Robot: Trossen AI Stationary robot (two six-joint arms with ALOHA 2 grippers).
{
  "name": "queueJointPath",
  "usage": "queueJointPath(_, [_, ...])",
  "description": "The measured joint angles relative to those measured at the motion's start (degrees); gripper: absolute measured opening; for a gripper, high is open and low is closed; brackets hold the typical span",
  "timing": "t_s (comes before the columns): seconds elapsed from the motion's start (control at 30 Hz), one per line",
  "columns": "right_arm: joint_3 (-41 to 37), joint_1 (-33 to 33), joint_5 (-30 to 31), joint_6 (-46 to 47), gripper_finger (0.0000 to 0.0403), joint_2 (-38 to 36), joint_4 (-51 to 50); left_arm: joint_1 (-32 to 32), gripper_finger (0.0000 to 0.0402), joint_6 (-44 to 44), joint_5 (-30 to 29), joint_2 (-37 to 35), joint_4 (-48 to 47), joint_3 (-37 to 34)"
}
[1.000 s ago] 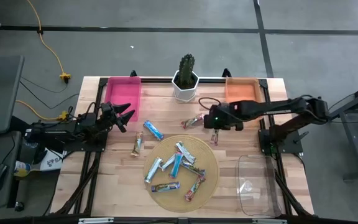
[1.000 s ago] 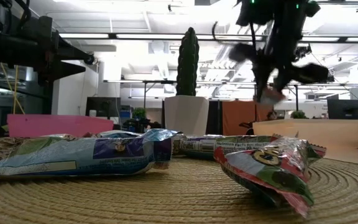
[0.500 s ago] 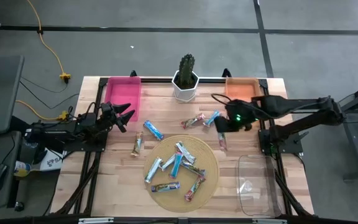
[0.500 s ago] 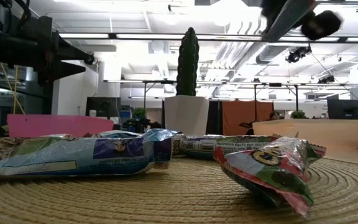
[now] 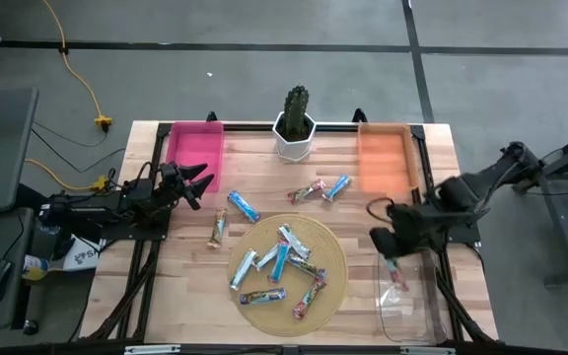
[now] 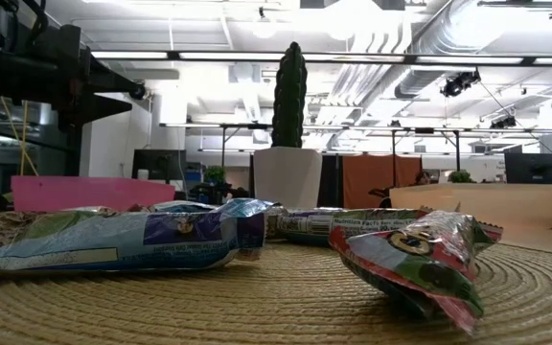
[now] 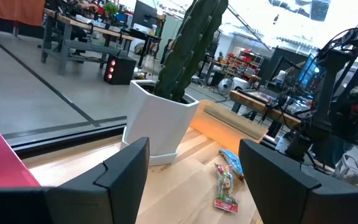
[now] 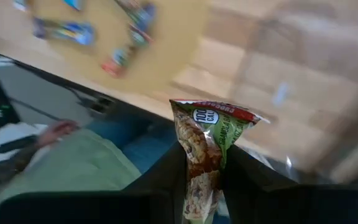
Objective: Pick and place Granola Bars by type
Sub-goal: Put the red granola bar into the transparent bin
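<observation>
Since a second ago the right gripper [image 5: 394, 258] has swung from mid-table to over the clear bin [image 5: 409, 320], pinching a pink-green granola bar [image 8: 205, 149]; release, probably, only once squarely inside its rim, while the left gripper [image 5: 197, 184] waits spread by the pink bin [image 5: 195, 148].

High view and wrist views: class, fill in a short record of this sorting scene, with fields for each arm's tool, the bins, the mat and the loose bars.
right tool: shut on a granola bar, over the clear bin
left tool: open, beside the pink bin
orange bin: far right of table
woven mat: holds several bars
loose bars: two near the cactus pot, two left of the mat
</observation>
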Motion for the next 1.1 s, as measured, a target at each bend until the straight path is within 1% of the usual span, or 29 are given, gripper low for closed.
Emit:
queueJointPath(0.07, [0.00, 3.44, -0.67, 3.88, 0.0073, 0.60, -1.06, -0.01, 0.0245, 0.01, -0.01, 0.00, 0.00, 0.00])
queueJointPath(0.17, [0.00, 7.00, -4.82, 7.52, 0.0073, 2.38, -3.55, -0.02, 0.0245, 0.01, -0.02, 0.00, 0.00, -0.02])
queueJointPath(0.3, [0.00, 9.86, -10.87, 9.55, 0.0073, 6.16, -7.25, 0.00, 0.0245, 0.01, -0.01, 0.00, 0.00, 0.00])
queueJointPath(0.4, [0.00, 11.21, -12.55, 9.98, 0.0073, 9.13, -9.24, -0.01, 0.0245, 0.01, -0.02, 0.01, 0.00, -0.01])
queueJointPath(0.63, [-0.02, 12.87, -12.67, 10.01, 0.0073, 16.49, -9.22, -0.02, 0.0245, 0.01, 0.00, 0.00, 0.00, 0.00])
queueJointPath(0.93, [-0.02, 12.84, -11.68, 9.83, 0.0073, 26.84, -8.24, -0.02, 0.0245, 0.01, -0.01, 0.00, 0.00, 0.00])
queueJointPath(1.1, [-0.02, 12.85, -10.53, 10.21, 0.0073, 30.05, -7.24, -0.02, 0.0245, 0.01, -0.02, 0.00, 0.00, -0.01])
